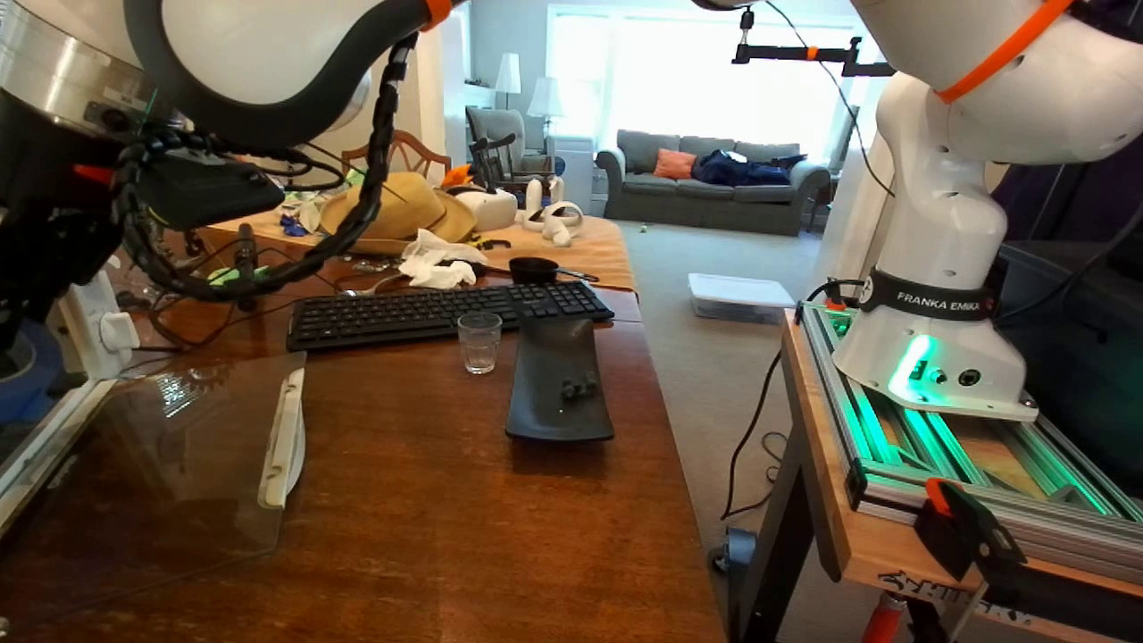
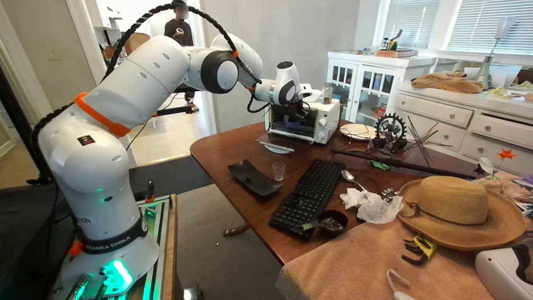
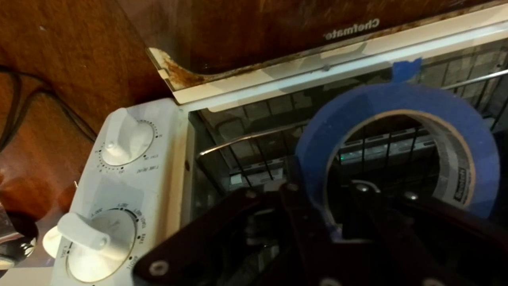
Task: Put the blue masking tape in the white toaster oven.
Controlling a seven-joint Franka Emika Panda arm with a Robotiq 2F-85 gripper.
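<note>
The blue masking tape [image 3: 397, 99] is a blue ring with a hollow centre. My gripper [image 3: 315, 171] is shut on one side of its wall, one finger outside and one inside the ring. The white toaster oven [image 2: 330, 118] stands at the table's far end in an exterior view; its knob panel shows in the wrist view [image 3: 131, 186]. Its glass door [image 1: 196, 446] is folded down open. The tape is at the oven's opening, with the wire rack behind it in the wrist view. I cannot tell how far inside it is. The fingertips are dark and partly hidden.
A drinking glass [image 2: 279, 171], a dark curved tray [image 2: 254, 177] and a keyboard [image 2: 310, 193] lie on the table before the oven. A glass jar [image 2: 327, 93] stands on the oven. A white plate [image 2: 358, 131] and a black rod [image 2: 399, 163] are beside it.
</note>
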